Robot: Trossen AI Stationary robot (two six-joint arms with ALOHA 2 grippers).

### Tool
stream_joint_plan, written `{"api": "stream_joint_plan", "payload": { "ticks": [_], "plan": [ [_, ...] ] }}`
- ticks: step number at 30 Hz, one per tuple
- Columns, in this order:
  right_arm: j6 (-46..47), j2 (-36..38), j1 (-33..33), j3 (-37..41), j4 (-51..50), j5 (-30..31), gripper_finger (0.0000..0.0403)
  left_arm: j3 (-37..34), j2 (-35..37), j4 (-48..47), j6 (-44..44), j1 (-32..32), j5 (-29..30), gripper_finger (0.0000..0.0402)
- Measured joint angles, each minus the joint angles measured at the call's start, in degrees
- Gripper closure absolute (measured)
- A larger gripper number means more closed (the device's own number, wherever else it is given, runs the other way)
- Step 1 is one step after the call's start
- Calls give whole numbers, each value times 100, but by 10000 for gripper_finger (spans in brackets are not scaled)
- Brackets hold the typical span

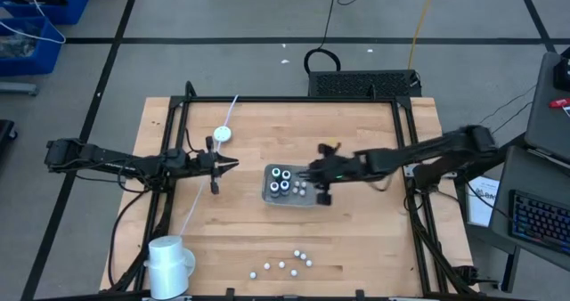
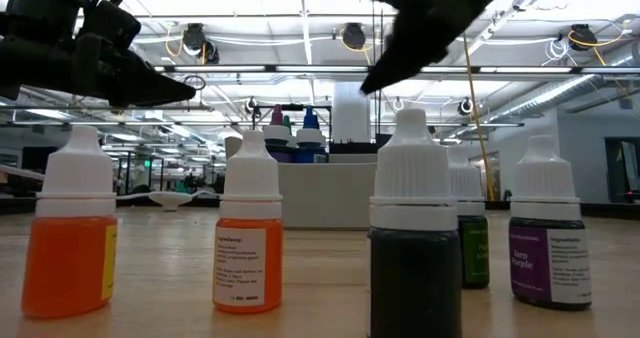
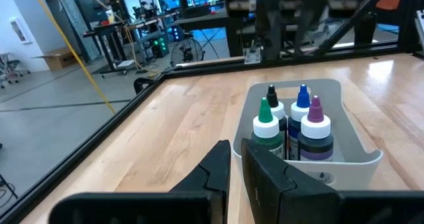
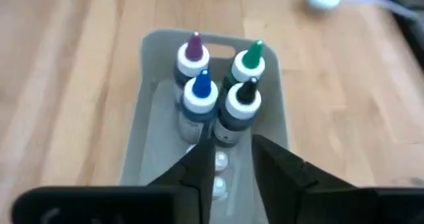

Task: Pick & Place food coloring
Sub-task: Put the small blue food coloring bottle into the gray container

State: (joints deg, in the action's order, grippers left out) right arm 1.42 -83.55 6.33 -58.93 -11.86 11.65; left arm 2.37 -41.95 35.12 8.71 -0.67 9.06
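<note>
The high view looks straight down on the whole table; the low view sits at tabletop height, close behind standing bottles, facing the room; both wrist views look closely at the same grey tray from opposite sides

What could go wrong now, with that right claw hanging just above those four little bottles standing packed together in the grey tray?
The bottles stand tight together in the grey tray, so the right gripper, just over them, could knock one while reaching for another. Their narrow coloured tips look easy to lose hold of. The tray is light-looking and might slide if pushed. The left gripper waits well clear.
</note>
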Motion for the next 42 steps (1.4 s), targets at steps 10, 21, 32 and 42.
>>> {"api": "stream_joint_plan", "payload": {
  "ticks": [10, 21, 32, 42],
  "plan": [
    [237, 3358, -355, 3350, 2418, -578, 394, 0, 0, -84, -331, 0, -1, 355],
    [114, 5698, -360, 4905, 3247, -848, 402, 0, 0, -73, 18, 0, 52, 355],
    [196, 6245, -363, 5364, 3674, -897, 402, -1, 0, 7, 236, 0, 52, 355],
    [-290, 6245, -363, 5658, 4285, -885, 402, -2, 2, 359, 55, 0, 103, 355]
  ]
}}
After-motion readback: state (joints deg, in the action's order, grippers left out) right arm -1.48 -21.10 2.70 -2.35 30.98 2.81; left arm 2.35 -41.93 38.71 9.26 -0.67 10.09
